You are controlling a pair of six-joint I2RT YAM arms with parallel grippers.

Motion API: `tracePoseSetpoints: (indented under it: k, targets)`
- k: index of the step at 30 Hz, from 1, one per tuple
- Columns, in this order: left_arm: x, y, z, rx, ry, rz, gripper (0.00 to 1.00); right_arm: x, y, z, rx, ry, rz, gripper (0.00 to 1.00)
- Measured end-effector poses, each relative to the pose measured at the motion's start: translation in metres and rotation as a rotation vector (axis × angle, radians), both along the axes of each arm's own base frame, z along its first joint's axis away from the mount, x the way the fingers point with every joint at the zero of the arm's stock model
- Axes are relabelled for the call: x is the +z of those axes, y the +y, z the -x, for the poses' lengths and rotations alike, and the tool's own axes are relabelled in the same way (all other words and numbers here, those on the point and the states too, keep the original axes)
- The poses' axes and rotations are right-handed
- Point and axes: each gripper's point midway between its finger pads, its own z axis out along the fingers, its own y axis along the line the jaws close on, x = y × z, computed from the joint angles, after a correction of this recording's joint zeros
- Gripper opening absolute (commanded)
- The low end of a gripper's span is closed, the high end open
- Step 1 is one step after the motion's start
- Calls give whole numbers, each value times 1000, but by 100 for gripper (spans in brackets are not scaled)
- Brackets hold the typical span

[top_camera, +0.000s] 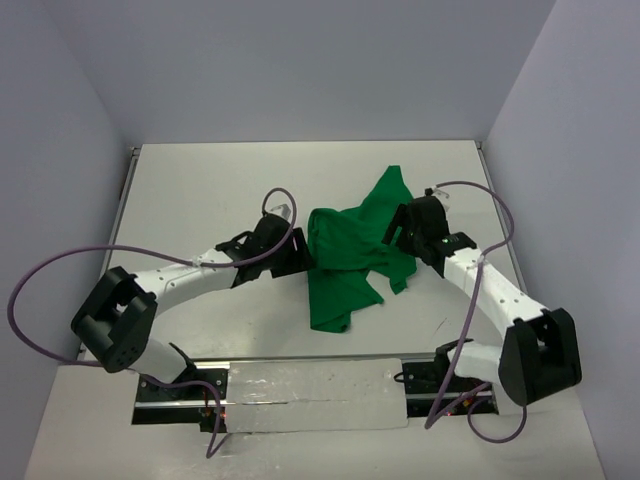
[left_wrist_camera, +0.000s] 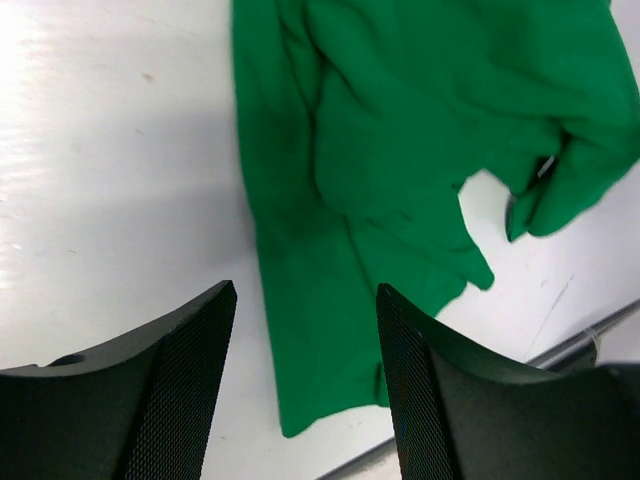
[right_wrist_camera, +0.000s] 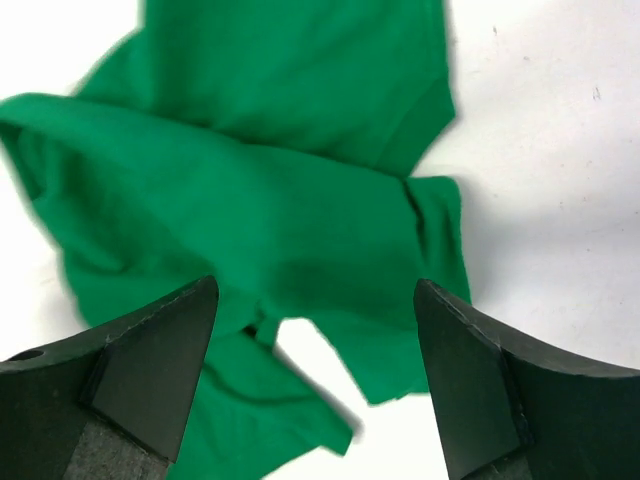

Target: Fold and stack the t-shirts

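The t-shirt [top_camera: 350,255] is lying crumpled at frame centre (unfolded). The left gripper [left_wrist_camera: 305,300] and right gripper [right_wrist_camera: 315,290] are hovering over it, jaws wide apart and gripping nothing, both arms reaching inward.

On my left wrist camera, the left gripper [left_wrist_camera: 305,300] hangs with its fingers spread and nothing clamped between them. Just past the fingertips the green t-shirt [left_wrist_camera: 400,150] lies crumpled on the white table [left_wrist_camera: 120,200], its lower hem close to the table's edge at lower right.
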Motion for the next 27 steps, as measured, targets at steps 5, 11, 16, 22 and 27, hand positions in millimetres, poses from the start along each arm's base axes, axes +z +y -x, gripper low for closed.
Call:
tracePoseSetpoints:
  k: [5,11,16,22,27]
  targets:
    - [-7,-11,8,-39,7,-18,60,31,0,15,24,-116,-50,79]
    - [-25,-28,30,-84,34,-79,65,1,0,54,55,-98,-100,81]
    - [-9,-94,62,-200,2,-107,63,-69,0,93,55,114,-110,78]
    - [-12,-156,55,-180,-7,-88,61,-80,4,87,52,143,-118,78]
    - [-42,-153,45,-104,29,-167,60,-80,6,83,51,136,-125,78]
